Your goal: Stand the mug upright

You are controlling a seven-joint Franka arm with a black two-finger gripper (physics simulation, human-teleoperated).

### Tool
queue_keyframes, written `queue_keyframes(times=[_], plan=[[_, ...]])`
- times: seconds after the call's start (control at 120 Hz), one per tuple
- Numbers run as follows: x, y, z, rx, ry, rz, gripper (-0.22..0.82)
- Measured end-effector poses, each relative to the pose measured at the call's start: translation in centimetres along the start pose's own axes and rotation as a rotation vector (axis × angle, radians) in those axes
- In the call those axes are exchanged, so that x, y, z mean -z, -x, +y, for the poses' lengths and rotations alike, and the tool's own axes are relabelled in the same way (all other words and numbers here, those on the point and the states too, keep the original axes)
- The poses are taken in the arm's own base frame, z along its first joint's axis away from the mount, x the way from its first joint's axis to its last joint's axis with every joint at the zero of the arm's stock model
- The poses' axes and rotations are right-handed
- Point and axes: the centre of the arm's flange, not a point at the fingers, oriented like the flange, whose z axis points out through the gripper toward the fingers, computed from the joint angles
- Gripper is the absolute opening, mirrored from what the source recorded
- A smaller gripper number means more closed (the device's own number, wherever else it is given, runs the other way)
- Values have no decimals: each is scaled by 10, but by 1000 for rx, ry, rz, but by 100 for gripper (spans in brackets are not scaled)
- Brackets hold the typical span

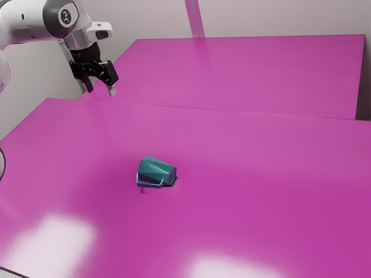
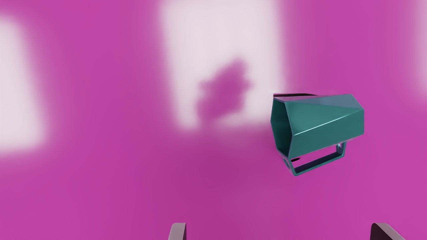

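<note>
Mug (image 1: 156,169) of glossy teal, faceted, lying on its side on the shiny magenta table (image 1: 261,174), well in from the back edge, mouth toward the exterior view's left. Black two-finger gripper (image 1: 100,90) spread wide, raised well apart from mug, open room between.

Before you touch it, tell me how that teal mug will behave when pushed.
The mug looks stiff, with crisp, flat-faced walls. Lying on its side, it should slide rather than roll freely, since those facets and the jutting handle would likely check it.
</note>
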Motion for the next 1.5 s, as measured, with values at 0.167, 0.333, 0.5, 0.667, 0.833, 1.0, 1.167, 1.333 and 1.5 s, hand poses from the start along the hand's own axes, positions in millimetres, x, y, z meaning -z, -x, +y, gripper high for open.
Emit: queue_keyframes(times=[0.167, 0.333, 0.5, 0.667, 0.833, 1.0, 1.167, 1.333, 1.5], plan=[[0, 0, 0, 0, 1, -2, 60], [-7, 3, 0, 1, 7, -18, 60], [-37, 10, -2, 41, 152, -43, 60], [-76, 25, -17, 107, 349, -55, 60], [-123, 37, -34, 161, 488, -16, 60], [-175, 41, -35, 199, 586, 27, 60], [-207, 34, -40, 214, 609, 62, 60], [-249, 22, -45, 235, 668, 92, 60], [-274, 21, -32, 230, 729, 106, 60]])
